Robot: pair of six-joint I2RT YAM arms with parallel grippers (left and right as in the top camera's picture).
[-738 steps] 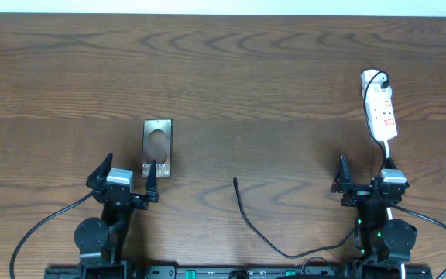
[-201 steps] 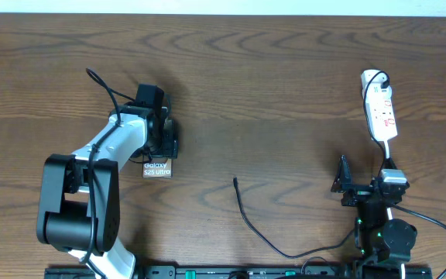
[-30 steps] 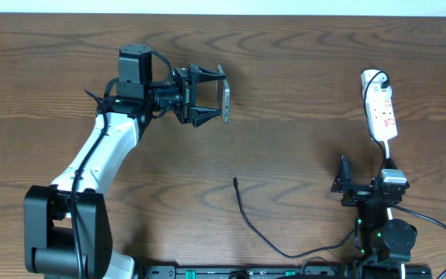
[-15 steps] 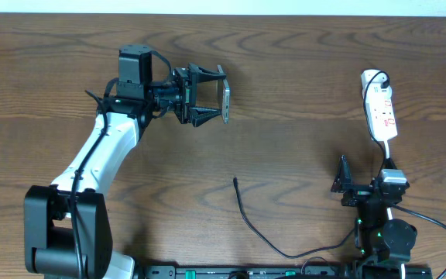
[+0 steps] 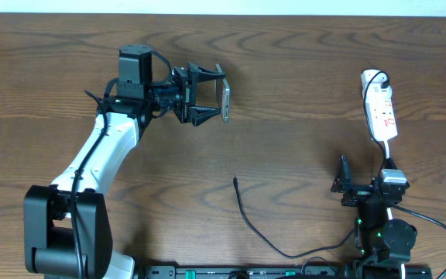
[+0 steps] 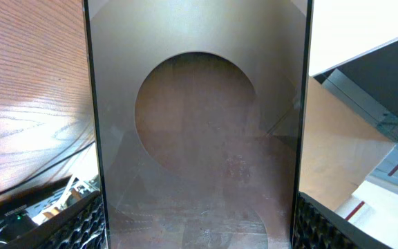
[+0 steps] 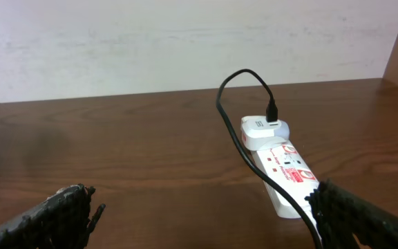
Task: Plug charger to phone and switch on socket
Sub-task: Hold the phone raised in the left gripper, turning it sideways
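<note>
Brownish phone edge-on overhead, clamped in left jaws, lettering hidden, right jaws wide.

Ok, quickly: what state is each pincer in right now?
Left pincer: closed, holding the phone.
Right pincer: open, holding nothing.

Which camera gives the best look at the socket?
The right wrist view: the socket lies close ahead, with its red marks clear. Overhead shows it small and from above, near the frame's right edge. The left wrist view misses it; the phone fills that frame.
</note>
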